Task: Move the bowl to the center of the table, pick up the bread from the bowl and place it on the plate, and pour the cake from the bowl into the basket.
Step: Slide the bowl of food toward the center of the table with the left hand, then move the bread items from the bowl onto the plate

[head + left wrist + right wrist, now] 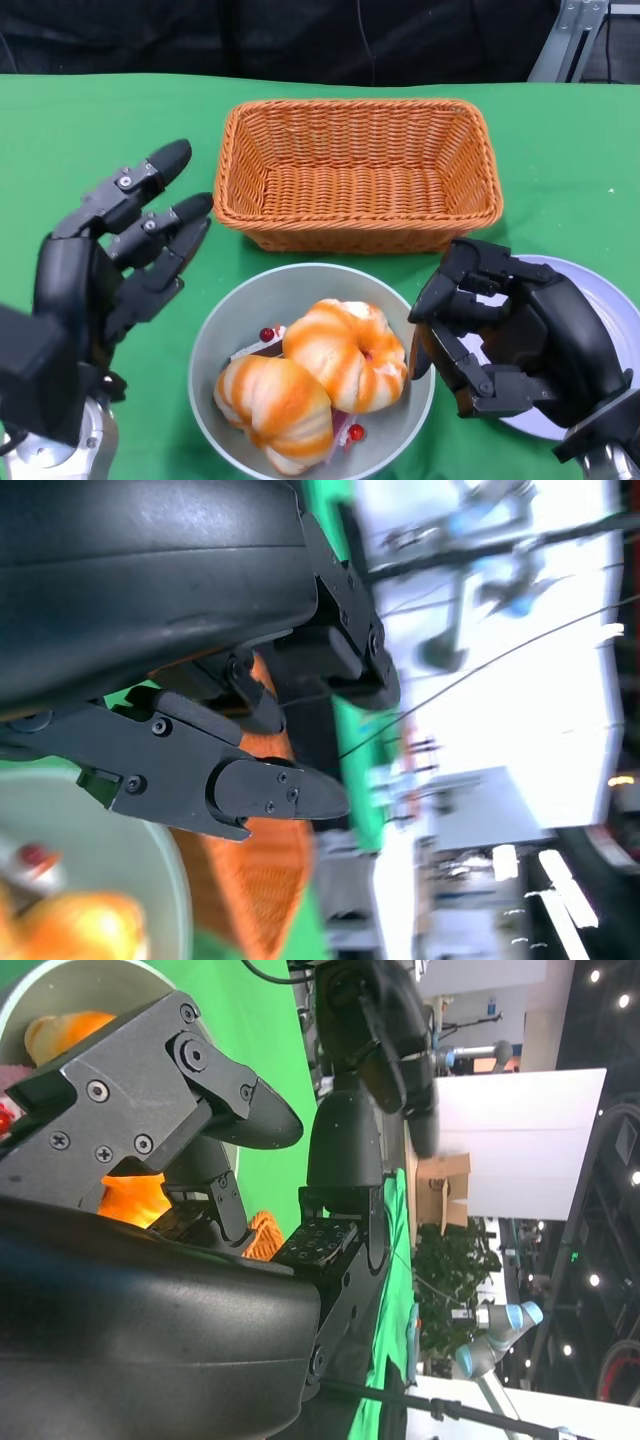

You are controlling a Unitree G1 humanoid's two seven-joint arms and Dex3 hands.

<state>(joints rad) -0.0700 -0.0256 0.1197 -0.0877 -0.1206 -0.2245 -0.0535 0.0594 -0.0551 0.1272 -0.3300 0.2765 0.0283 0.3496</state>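
A grey bowl (236, 318) stands near the table's front middle. It holds two orange-striped breads (345, 355) lying over a cake (258, 345) with red cherries. My left hand (110, 270) is left of the bowl, fingers spread and apart from it, holding nothing. My right hand (500, 340) is at the bowl's right rim with bent fingers that stay apart. It hovers over the white plate (610, 300). The right wrist view shows my right hand (150, 1110), bread (135, 1200) and the bowl (90, 975). My left hand (200, 780) shows beside the bowl (120, 840) in the left wrist view.
An empty orange wicker basket (358, 172) stands just behind the bowl; it also shows as the basket (265, 880) past my left fingers. Green cloth covers the table (80, 120). A metal stand (575, 40) is at the back right, off the table.
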